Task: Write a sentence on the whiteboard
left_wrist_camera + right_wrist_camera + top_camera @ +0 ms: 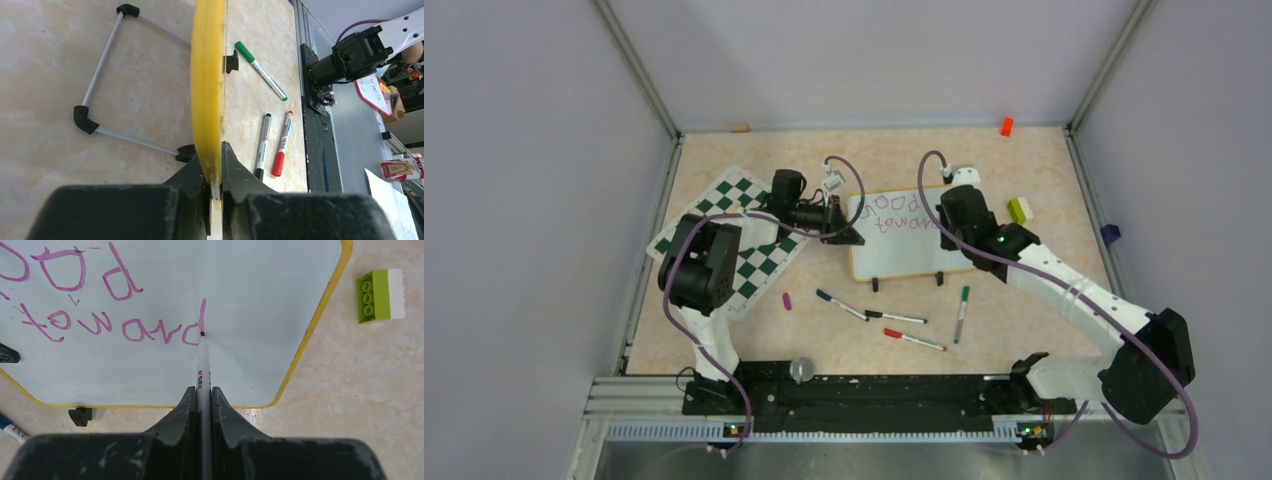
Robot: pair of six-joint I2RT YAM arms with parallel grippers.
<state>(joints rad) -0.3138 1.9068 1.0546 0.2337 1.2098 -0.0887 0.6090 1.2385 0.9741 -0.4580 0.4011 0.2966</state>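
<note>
Sentence seemingly half-written: purple handwritten lines (102,325) showing on yellow-framed white whiteboard (260,285).
Right gripper (202,390) is squeezing slim white marker (202,360) (left gripper (215,155) clamping frame (207,75)).

Both arms paired black joint housings with white links: the left arm (699,265) and the right arm (1064,285). A purple cable (861,190) looped along each. The right end effector (202,392) wore scuffed black fingers (175,425).

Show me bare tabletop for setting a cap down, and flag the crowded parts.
Free: the far strip of beige tabletop between yellow-framed whiteboard and back wall, from small wooden block to orange block. Crowded: near side, where loose markers lie.
</note>
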